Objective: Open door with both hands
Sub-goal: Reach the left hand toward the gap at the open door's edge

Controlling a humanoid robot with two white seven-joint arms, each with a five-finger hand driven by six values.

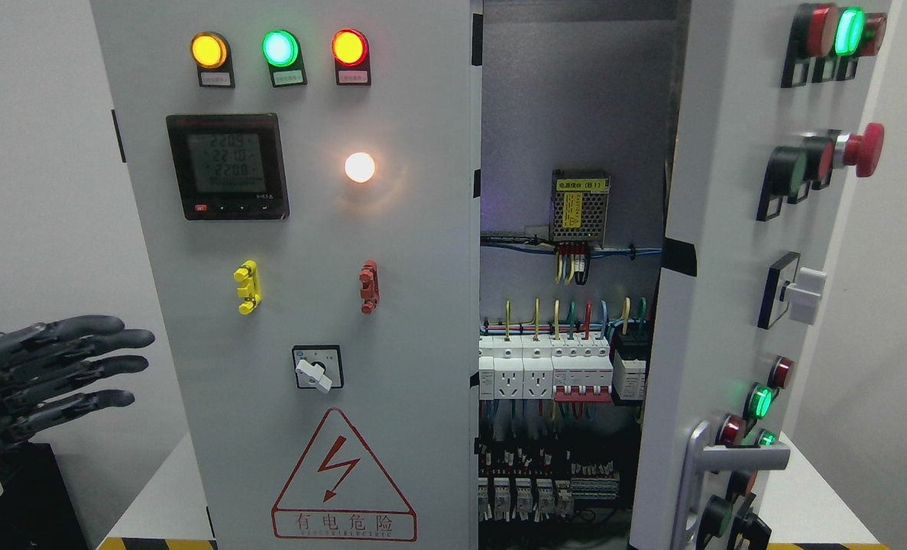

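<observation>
A grey electrical cabinet fills the head view. Its left door (308, 305) is shut and carries three lit indicator lamps, a digital meter (228, 166) and a rotary switch (317, 368). Its right door (736, 290) stands swung open towards me, with a metal lever handle (728, 462) low on it. Between the doors the inside shows wiring and breakers (560, 367). My left hand (59, 370) is at the far left, fingers spread and empty, apart from the left door's edge. My right hand is out of view.
The open right door carries lamps, a red mushroom button (866, 149) and a selector knob (801, 294) that stick out. A white table (159, 496) with a yellow-black striped edge holds the cabinet. White walls stand on both sides.
</observation>
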